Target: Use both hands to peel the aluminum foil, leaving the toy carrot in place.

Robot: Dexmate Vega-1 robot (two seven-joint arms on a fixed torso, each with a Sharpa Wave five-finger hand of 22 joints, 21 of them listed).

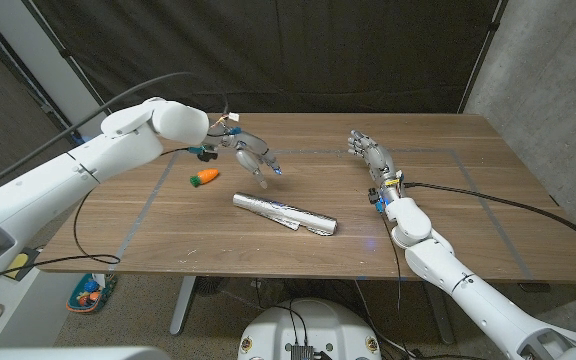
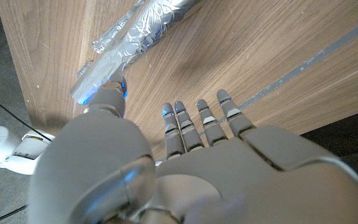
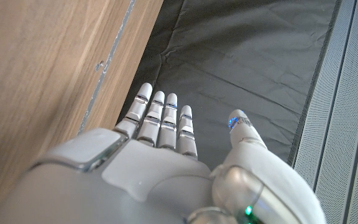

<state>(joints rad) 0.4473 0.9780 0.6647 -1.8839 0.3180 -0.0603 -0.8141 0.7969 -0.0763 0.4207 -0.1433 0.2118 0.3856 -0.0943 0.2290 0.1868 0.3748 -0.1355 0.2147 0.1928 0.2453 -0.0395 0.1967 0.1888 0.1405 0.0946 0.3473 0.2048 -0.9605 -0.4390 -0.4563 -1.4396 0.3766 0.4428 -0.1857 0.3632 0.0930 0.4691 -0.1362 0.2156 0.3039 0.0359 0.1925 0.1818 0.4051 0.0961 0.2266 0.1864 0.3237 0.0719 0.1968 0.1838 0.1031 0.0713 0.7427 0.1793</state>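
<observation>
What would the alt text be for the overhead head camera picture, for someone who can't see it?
A crumpled aluminum foil roll lies in the middle of a wooden table, with a small toy carrot apart to its left. The robot's left hand hovers open above the foil's left end, and the right hand is raised open farther right.

We saw even, soft light; glare flared on the foil (image 1: 284, 213), and the near left hand (image 2: 185, 168) looked perhaps blurred toward six o'clock.

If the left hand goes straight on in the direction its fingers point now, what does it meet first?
Probably the bare wooden table. In the left wrist view the left hand points past the foil roll, which lies off toward the thumb side; depth is uncertain.
</observation>
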